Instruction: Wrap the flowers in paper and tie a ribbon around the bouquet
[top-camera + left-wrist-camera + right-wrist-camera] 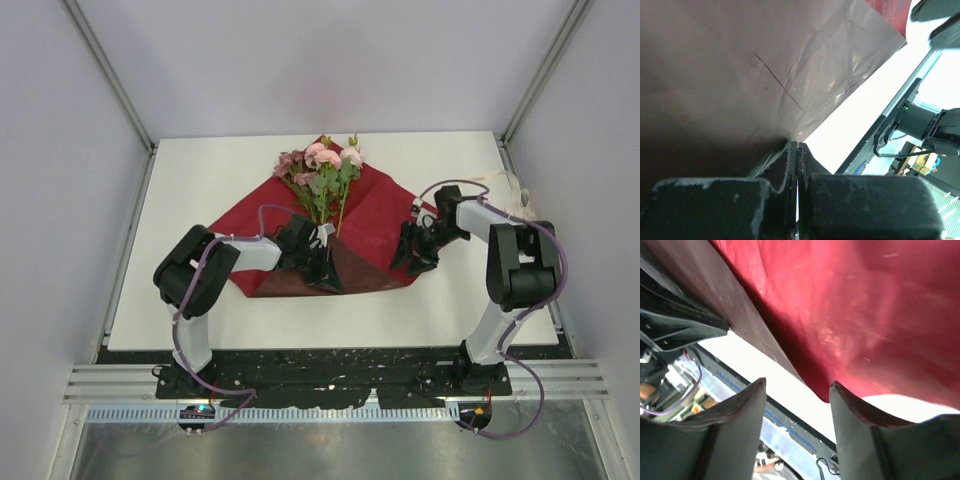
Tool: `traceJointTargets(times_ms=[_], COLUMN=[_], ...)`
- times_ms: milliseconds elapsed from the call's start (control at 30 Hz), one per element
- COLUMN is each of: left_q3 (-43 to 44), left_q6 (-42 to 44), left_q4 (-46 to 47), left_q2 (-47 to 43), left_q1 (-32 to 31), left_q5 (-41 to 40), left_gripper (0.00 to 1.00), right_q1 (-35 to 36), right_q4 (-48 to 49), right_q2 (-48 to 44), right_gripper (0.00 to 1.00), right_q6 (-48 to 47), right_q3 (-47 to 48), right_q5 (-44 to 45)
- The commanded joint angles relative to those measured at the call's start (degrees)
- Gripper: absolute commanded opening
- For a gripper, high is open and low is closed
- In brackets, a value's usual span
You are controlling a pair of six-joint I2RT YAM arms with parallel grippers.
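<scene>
The maroon paper [375, 215] lies spread on the white table. On it rest the flowers [322, 165], pink blooms toward the far side and green stems running toward me. My left gripper [320, 262] is at the paper's near edge by the stem ends. In the left wrist view the left gripper [794, 145] is shut on a lifted flap of the paper [740, 75], whose dull underside fills the frame. My right gripper [408, 262] is by the sheet's right corner. It is open [797, 382], and the paper's edge [865, 305] hangs just beyond its fingertips. A thin cream curl, seemingly the ribbon [512, 188], lies at the back right.
The white table [200, 300] ends in a dark rail at the near side where both arm bases stand. Grey walls and metal posts close in the left, right and back. The right arm's purple cable [460, 185] loops above the paper's right corner.
</scene>
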Motion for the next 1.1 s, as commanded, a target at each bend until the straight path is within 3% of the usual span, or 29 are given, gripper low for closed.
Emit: traceJointTargets(times_ms=[0,133,300,467,667,833,1067], left_q3=[-0.6,0.2,0.9,1.8,2.1,2.0,2.5], left_q6=[2.7,2.8,2.9,3.1,4.2,4.6,4.1], left_q4=[-5.0,-5.1,-5.2,-5.4,-6.0,-6.1,-6.0], left_q2=[3.4,3.8,4.2,4.5,4.2,4.1,4.7], left_q1=[0.5,0.4,0.5,0.4,0.5,0.4,0.5], left_q5=[-6.7,-7.0,-6.8,-6.8,-7.1,-7.4,-7.2], left_gripper=[0.00,0.00,0.00,0.00,0.00,0.00,0.00], right_q1=[-7.6,-16.0,-21.2,-22.0,-22.0,-22.9,-22.6], right_q4=[-5.6,-5.2,-3.0,2.4,19.9,32.7,32.8], right_q2=[-6.0,-3.5,1.7,6.2,10.5,8.4,-4.2], right_gripper=[0.64,0.73,0.80,0.80,0.79,0.59,0.24], right_q6=[-4.9,-7.8,-4.5,-0.7,9.9,18.6,20.6], right_q3=[4.8,6.2,8.7,7.0,1.8,-2.1,-4.0], right_q5=[4.0,8.0,9.6,2.2,-9.2,-14.9,-16.6])
